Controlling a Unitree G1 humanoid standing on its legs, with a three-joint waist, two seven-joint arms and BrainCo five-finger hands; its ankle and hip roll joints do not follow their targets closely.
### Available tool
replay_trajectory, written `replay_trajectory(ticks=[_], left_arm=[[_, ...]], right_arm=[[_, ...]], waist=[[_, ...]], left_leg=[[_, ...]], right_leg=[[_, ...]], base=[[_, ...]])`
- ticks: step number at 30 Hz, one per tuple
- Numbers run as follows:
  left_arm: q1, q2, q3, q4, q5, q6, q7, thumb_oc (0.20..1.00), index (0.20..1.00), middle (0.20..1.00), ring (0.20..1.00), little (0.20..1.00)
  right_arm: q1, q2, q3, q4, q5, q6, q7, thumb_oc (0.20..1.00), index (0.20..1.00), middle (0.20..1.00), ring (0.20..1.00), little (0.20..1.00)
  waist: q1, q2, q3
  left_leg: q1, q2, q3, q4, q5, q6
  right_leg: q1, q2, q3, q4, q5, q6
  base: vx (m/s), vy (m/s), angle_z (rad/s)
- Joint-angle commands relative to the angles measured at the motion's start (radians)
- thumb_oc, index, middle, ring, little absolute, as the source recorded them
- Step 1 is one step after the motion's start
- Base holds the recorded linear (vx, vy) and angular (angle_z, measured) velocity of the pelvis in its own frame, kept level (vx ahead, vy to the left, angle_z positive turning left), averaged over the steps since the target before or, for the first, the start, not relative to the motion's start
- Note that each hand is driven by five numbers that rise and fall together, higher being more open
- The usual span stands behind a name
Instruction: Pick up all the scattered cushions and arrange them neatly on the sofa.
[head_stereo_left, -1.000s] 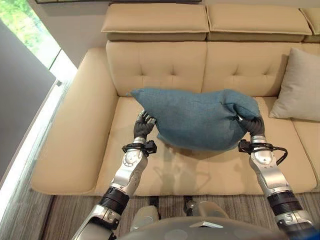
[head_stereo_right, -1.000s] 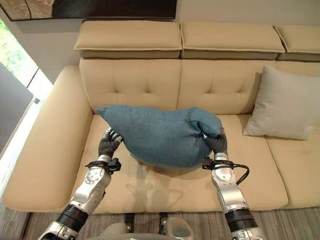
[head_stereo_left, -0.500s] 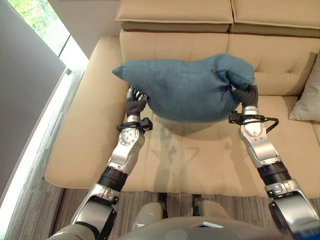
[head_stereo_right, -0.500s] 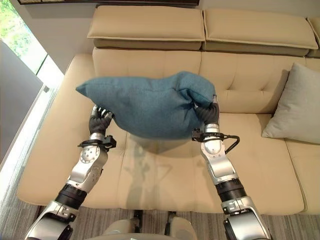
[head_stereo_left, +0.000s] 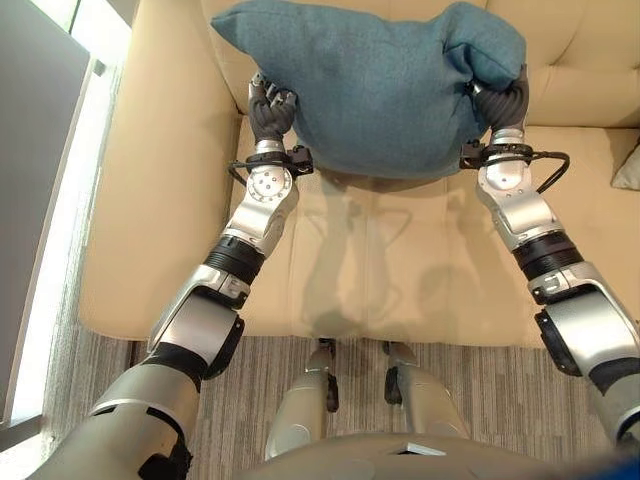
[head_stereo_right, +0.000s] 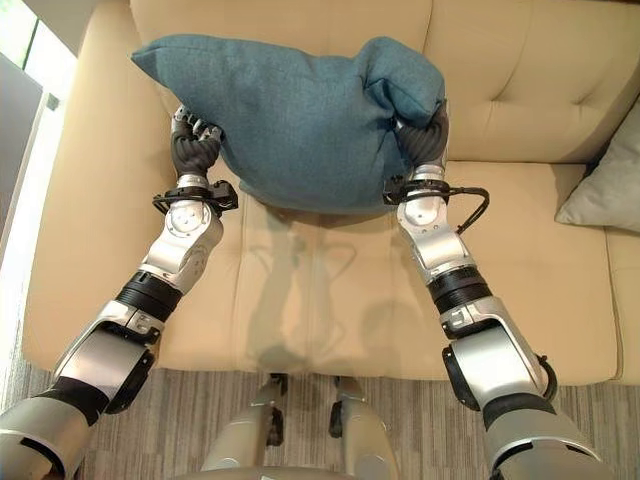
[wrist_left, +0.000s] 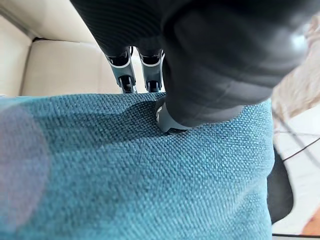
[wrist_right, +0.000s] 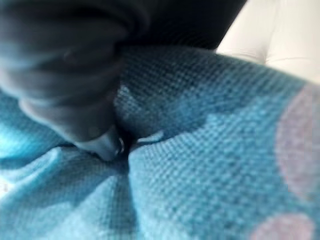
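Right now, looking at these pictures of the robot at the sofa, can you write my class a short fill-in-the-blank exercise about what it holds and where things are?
1. The robot holds a cushion whose colour is ____.
2. The cushion is gripped by the left hand and the right hand, so it is held by ____ hands.
3. The cushion is held over the beige ____.
4. At the sofa's right edge lies a second cushion, coloured ____.

Missing words: blue; two; sofa; grey

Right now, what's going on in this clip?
The robot holds a teal cushion up over the beige sofa, against the backrest. Its left hand grips one end and its right hand the other. A grey cushion sits on the seat to the right.
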Motion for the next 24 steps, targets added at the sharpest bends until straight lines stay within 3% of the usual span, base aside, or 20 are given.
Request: replay_trajectory(ticks=[1, 7, 19, 20, 22, 23, 24], left_arm=[[-0.118, -0.02, -0.068, -0.089, 0.054, -0.112, -0.031, 0.2, 0.2, 0.2, 0.2, 0.2], [-0.022, -0.049, -0.039, -0.197, 0.082, -0.098, -0.032, 0.2, 0.2, 0.2, 0.2, 0.2], [-0.145, -0.035, -0.092, -0.016, 0.098, -0.071, -0.01, 0.2, 0.2, 0.2, 0.2, 0.2], [-0.178, -0.025, -0.099, 0.032, 0.103, -0.067, -0.006, 0.376, 0.376, 0.376, 0.376, 0.376], [-0.223, -0.011, -0.103, 0.094, 0.103, -0.065, -0.002, 1.0, 1.0, 1.0, 1.0, 1.0], [-0.248, -0.005, -0.108, 0.122, 0.101, -0.064, 0.0, 1.0, 1.0, 1.0, 1.0, 1.0], [-0.29, 0.014, -0.119, 0.168, 0.097, -0.059, -0.002, 1.0, 1.0, 1.0, 1.0, 1.0]], right_arm=[[-0.101, 0.04, 0.025, -0.082, -0.025, -0.095, 0.008, 0.2, 0.2, 0.2, 0.2, 0.2], [-0.005, 0.057, 0.004, -0.137, -0.056, -0.081, 0.024, 0.2, 0.2, 0.2, 0.2, 0.2], [-0.131, 0.039, 0.069, 0.003, -0.06, -0.048, 0.008, 0.2, 0.2, 0.2, 0.2, 0.2], [-0.171, 0.022, 0.087, 0.053, -0.061, -0.042, 0.006, 0.2, 0.2, 0.2, 0.2, 0.2], [-0.221, 0.003, 0.109, 0.106, -0.064, -0.042, 0.002, 0.2, 0.2, 0.2, 0.2, 0.2], [-0.248, -0.009, 0.118, 0.13, -0.063, -0.039, -0.002, 0.2, 0.2, 0.2, 0.2, 0.2], [-0.293, -0.031, 0.131, 0.169, -0.065, -0.029, -0.01, 0.398, 0.398, 0.398, 0.398, 0.398]], waist=[[-0.002, -0.017, -0.052], [0.004, -0.016, -0.041], [-0.001, -0.013, -0.007], [-0.001, -0.012, -0.001], [-0.001, -0.01, 0.004], [-0.001, -0.009, 0.007], [-0.002, -0.007, 0.01]], left_leg=[[0.005, 0.022, 0.007, 0.005, -0.015, -0.109], [0.039, 0.02, 0.008, 0.005, -0.022, -0.108], [-0.033, 0.021, 0.017, 0.005, -0.002, -0.116], [-0.055, 0.021, 0.018, 0.005, 0.004, -0.118], [-0.08, 0.024, 0.019, 0.005, 0.011, -0.12], [-0.091, 0.025, 0.019, 0.005, 0.015, -0.121], [-0.113, 0.027, 0.019, 0.005, 0.022, -0.124]], right_leg=[[0.052, -0.05, 0.03, 0.004, -0.049, 0.164], [0.083, -0.054, 0.025, 0.004, -0.057, 0.161], [0.005, -0.059, 0.026, 0.004, -0.032, 0.166], [-0.018, -0.06, 0.027, 0.004, -0.025, 0.168], [-0.048, -0.059, 0.029, 0.004, -0.018, 0.171], [-0.06, -0.06, 0.028, 0.004, -0.015, 0.172], [-0.084, -0.059, 0.029, 0.004, -0.012, 0.176]], base=[[0.0, 0.0, 0.0], [0.02, 0.003, 0.02], [-0.02, -0.007, 0.01], [-0.05, -0.003, -0.01], [-0.04, 0.002, -0.01], [-0.04, -0.002, -0.04], [-0.04, 0.007, -0.02]])
